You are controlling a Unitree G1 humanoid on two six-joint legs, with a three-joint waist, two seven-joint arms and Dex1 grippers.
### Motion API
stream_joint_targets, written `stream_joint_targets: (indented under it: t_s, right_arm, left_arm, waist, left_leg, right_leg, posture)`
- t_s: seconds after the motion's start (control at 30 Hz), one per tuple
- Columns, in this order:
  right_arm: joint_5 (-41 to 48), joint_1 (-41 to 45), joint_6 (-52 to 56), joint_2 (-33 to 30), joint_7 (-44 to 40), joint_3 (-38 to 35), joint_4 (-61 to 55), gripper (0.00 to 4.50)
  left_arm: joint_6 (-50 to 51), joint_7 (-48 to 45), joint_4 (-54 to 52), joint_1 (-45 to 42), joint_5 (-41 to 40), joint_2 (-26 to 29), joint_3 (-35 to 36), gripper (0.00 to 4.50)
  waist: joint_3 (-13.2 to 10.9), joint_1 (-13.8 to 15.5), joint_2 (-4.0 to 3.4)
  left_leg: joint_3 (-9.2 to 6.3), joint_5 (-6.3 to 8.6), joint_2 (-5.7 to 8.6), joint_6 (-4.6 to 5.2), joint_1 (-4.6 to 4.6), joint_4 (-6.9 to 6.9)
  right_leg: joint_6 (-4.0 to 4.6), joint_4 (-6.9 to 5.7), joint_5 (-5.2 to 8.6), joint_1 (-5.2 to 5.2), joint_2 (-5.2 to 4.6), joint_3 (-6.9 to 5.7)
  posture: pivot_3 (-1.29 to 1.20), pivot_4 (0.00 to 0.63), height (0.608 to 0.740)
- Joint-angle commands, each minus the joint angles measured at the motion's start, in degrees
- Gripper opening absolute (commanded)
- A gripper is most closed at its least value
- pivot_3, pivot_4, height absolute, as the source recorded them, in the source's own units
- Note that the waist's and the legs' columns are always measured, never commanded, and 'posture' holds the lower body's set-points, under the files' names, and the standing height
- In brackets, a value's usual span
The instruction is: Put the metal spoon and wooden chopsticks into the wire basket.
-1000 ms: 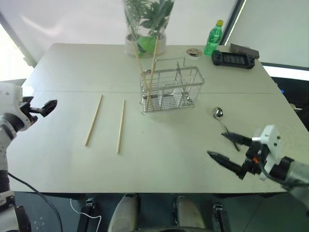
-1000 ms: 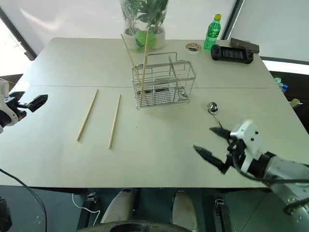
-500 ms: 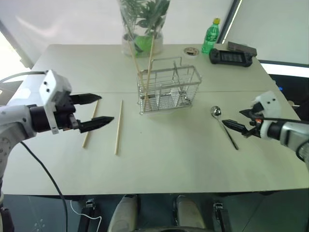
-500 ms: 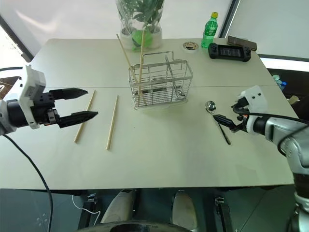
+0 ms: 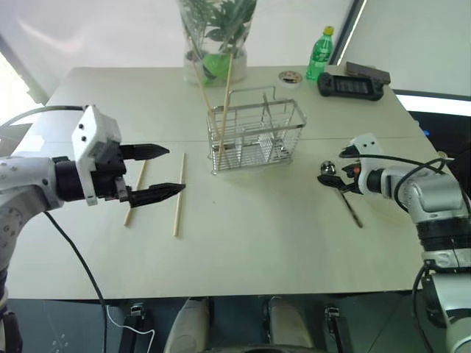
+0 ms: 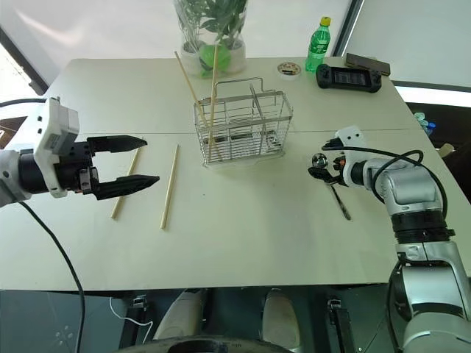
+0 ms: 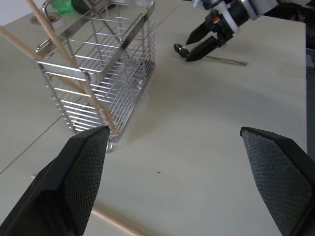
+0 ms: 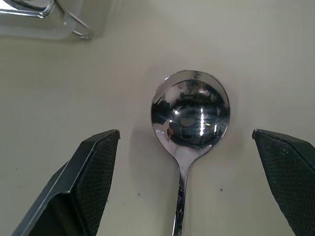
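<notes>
1. The right gripper (image 6: 318, 165) is hanging with its jaws spread wide and nothing in them; the bowl of the metal spoon (image 8: 190, 110) is lying on the table (image 5: 243, 250) directly between and just ahead of its two fingers, with the thin handle running back beneath the claw.
2. Judging from this, the step in hand is the approach to the spoon: the claw is lined up on it but is not yet closing or touching it.
3. The wire basket (image 5: 257, 136) is standing off to the inner side of the right claw, near but apart, with two wooden chopsticks (image 5: 224, 95) already leaning inside one end of it.
4. The left gripper (image 5: 158, 173) is also standing released and empty, above the table; two more chopsticks (image 5: 179, 193) are lying flat beneath and just ahead of its fingertips, and the basket is further ahead of it.
5. The next move probably calls for the right claw to sink until its fingers are straddling the spoon, most likely at the neck or handle rather than the rounded bowl, then clench, lift and carry it across to a free compartment of the basket.
6. The risk is that the flat, smooth spoon slides out as the fingers close.
</notes>
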State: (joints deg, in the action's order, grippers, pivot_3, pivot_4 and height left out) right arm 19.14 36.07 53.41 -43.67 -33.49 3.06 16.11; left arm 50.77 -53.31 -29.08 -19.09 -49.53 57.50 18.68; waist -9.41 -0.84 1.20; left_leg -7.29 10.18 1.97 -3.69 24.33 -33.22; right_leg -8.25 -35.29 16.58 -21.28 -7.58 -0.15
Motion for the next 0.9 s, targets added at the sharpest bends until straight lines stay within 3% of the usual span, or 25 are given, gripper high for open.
stream_joint_targets:
  t_s: [0.03, 0.3, 0.53, 0.6, 0.9]
  right_arm:
    - [-1.2, 0.4, 1.2, -1.0, -1.4, -0.4, -1.1, 4.50]
    - [-0.3, -4.5, 6.4, -0.6, -1.1, -3.0, -8.3, 4.50]
    - [-0.3, -6.4, 7.2, 1.0, -0.2, -3.9, -11.2, 1.30]
    - [-0.4, -6.5, 7.1, 1.3, -0.2, -4.0, -11.4, 0.20]
    - [-1.4, -6.4, 1.0, 2.1, -0.4, -5.3, -12.7, 0.09]
  left_arm:
    - [0.0, 0.1, -1.8, -0.8, -1.5, 1.4, 1.5, 4.48]
    - [-0.1, 1.3, -2.6, -0.3, -2.9, 1.8, 2.3, 4.48]
    - [-1.1, 1.0, -0.8, -2.3, -2.3, 1.9, 0.6, 4.50]
    - [-1.0, 0.9, -0.3, -3.2, -2.4, 1.8, 0.2, 4.50]
    - [-1.7, 1.0, 1.0, -5.0, -1.5, 1.3, -0.8, 4.50]
  waist:
    - [0.0, -0.1, 0.00]
    - [0.0, 0.0, 0.01]
    - [0.0, -0.1, 0.03]
    - [0.0, -0.1, 0.02]
    - [0.0, -0.3, 0.03]
  left_leg:
    - [0.00, 0.00, 0.00, 0.00, 0.00, 0.00]
    - [-0.01, 0.00, -0.01, 0.00, -0.13, 0.00]
    - [-0.01, 0.00, -0.02, 0.00, -0.33, -0.01]
    - [-0.01, 0.00, -0.03, 0.00, -0.35, -0.01]
    - [0.00, 0.00, -0.06, 0.00, -0.45, -0.01]
  right_leg:
    - [0.00, 0.00, 0.00, -0.01, 0.00, 0.00]
    - [-0.02, -0.14, 0.00, 0.06, 0.01, 0.00]
    - [0.16, -0.14, 0.10, 0.23, 0.02, 0.00]
    - [0.16, -0.15, 0.10, 0.24, 0.02, 0.00]
    - [0.07, -0.16, 0.05, 0.31, 0.05, 0.02]
  posture:
    - [0.00, 0.150, 0.720]
    - [0.00, 0.150, 0.720]
    - [0.00, 0.150, 0.720]
    - [0.00, 0.150, 0.720]
    - [0.00, 0.150, 0.720]
